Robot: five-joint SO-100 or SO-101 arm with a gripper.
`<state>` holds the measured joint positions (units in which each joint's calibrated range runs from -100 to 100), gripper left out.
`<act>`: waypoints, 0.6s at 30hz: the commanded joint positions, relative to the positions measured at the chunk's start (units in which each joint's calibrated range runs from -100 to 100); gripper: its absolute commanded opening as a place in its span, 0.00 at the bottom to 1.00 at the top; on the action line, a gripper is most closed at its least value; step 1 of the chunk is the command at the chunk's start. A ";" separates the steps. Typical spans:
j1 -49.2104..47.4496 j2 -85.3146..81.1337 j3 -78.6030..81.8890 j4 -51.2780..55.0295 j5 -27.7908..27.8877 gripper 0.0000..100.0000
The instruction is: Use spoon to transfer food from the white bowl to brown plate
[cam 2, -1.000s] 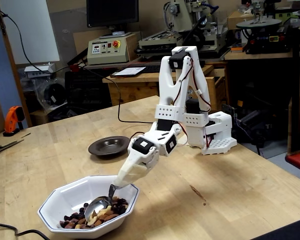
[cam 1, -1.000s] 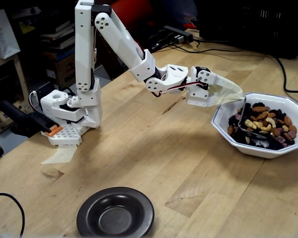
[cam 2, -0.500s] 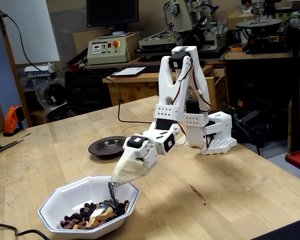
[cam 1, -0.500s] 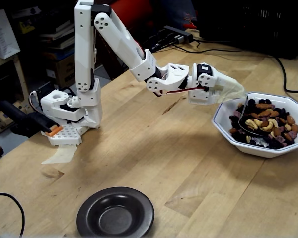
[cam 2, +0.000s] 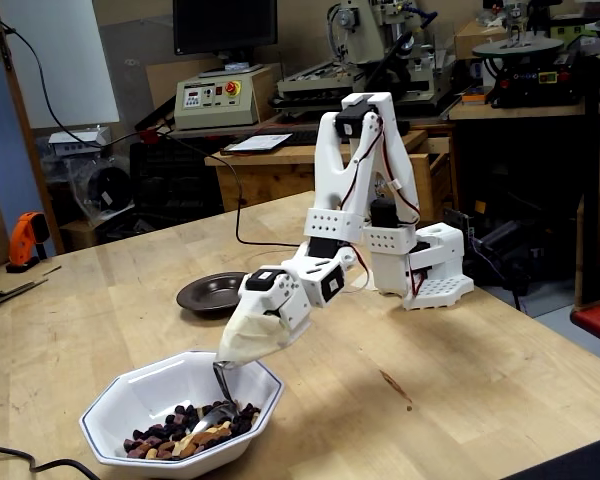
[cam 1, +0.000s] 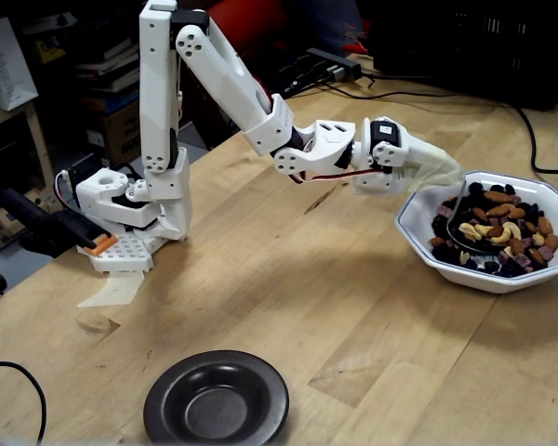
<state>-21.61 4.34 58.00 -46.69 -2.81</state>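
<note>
claw (cam 1: 446,169) pinching the spoon (cam 1: 458,226), its tip down in the food (cam 1: 502,228) inside the white bowl (cam 1: 418,240).

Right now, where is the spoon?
In both fixed views the spoon is down inside the white bowl, resting in the food.

Food (cam 1: 502,232) in white bowl (cam 1: 418,237); brown plate (cam 1: 167,409) well apart, front-left.

shiny metal spoon (cam 2: 212,413); glossy ceramic white bowl (cam 1: 418,243); matt wood table (cam 1: 288,307).
</note>
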 commanded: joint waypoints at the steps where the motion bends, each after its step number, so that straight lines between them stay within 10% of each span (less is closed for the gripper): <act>1: 3.01 -4.38 -1.18 -2.96 0.00 0.04; 18: 4.49 -4.46 -1.09 -9.28 0.00 0.04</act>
<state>-17.66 4.34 58.08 -53.67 -2.81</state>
